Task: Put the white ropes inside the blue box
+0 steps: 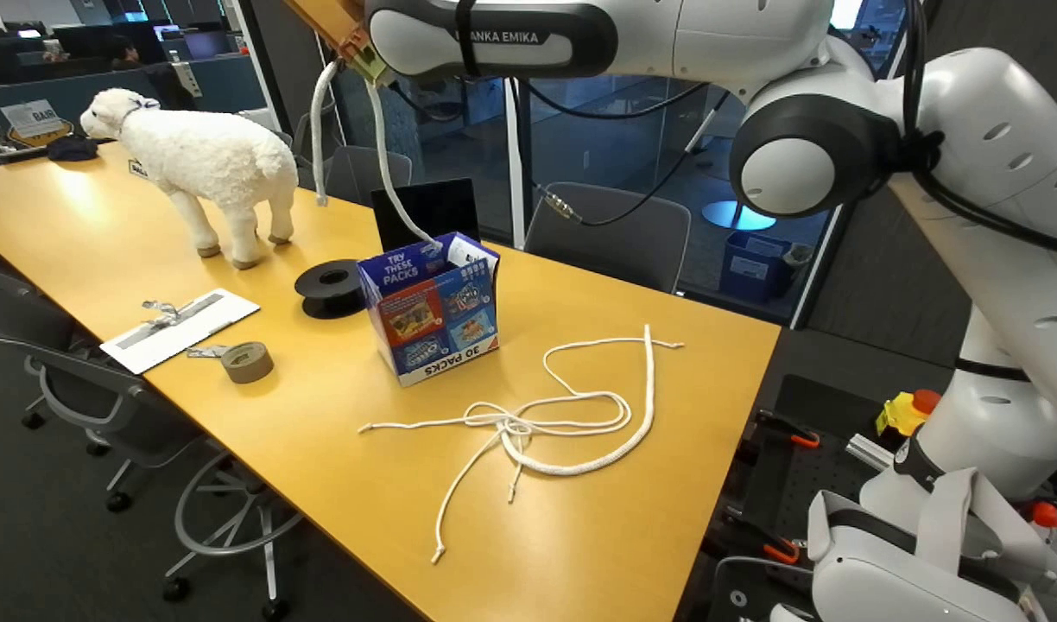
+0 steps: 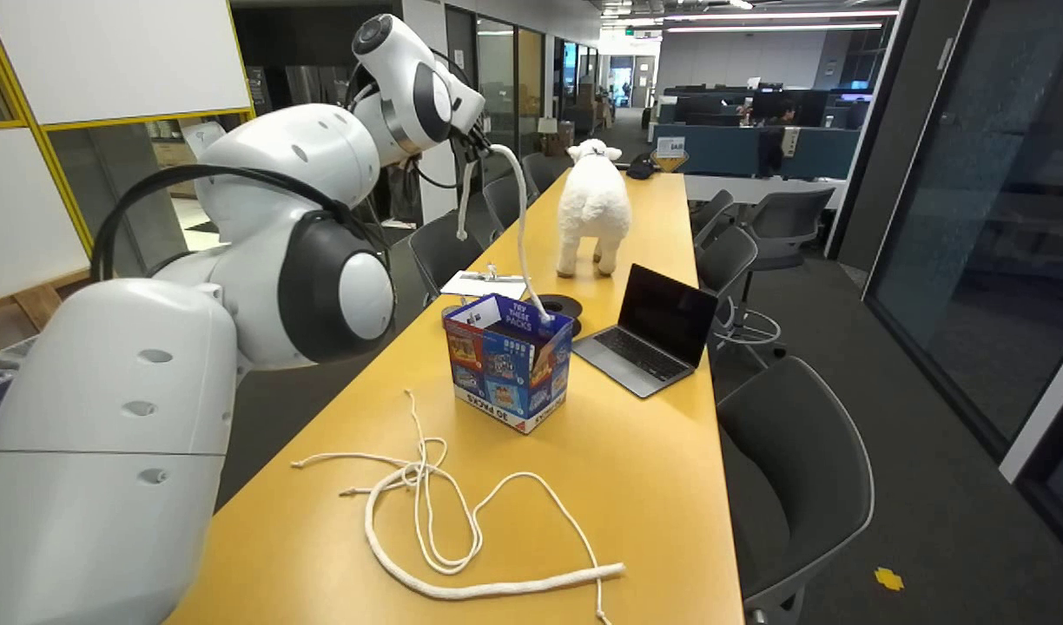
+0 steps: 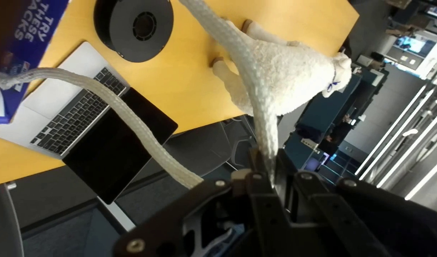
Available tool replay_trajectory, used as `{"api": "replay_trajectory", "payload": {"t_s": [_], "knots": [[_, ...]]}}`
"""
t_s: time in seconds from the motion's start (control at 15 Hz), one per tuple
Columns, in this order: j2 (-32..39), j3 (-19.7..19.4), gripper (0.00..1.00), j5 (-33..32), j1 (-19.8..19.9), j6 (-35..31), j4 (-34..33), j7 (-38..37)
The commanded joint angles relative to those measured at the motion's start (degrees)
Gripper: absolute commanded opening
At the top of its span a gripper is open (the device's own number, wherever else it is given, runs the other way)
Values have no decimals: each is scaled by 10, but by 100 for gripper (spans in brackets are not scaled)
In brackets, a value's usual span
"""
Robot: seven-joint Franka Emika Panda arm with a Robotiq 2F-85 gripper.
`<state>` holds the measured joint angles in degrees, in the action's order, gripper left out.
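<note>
The blue box [image 1: 438, 324] stands upright on the table with its top open, in both exterior views. High above the table's far part, my gripper [image 2: 474, 149] is shut on one of the white ropes [image 2: 522, 217]. That rope hangs down on both sides of the fingers. In the wrist view its longer part [image 3: 122, 110] runs to the rim of the box [image 3: 29, 46], where the frayed end lies; its shorter end dangles free. More white ropes, a thick one [image 1: 580, 469] and thin looped ones [image 2: 423, 512], lie tangled on the table in front of the box.
A black spool [image 1: 332, 289] and an open laptop [image 2: 649, 334] are close to the box. A plush sheep [image 1: 205, 160] stands farther along the table. A white clipboard [image 1: 180, 328] and a tape roll [image 1: 247, 363] lie near one edge. Chairs line the table.
</note>
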<state>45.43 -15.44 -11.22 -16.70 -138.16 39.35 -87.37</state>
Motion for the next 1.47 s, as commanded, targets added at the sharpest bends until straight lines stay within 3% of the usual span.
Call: {"api": "replay_trajectory", "payload": {"t_s": [0.0,0.4,1.07,1.13,1.27,1.4], "knots": [[3,10,13,0,-1,45,-3,39],[26,21,12,-2,10,107,26,99],[84,21,15,0,28,115,68,152],[87,27,40,4,32,120,72,168],[84,52,43,17,45,124,92,229],[69,83,58,33,60,112,134,299]]}}
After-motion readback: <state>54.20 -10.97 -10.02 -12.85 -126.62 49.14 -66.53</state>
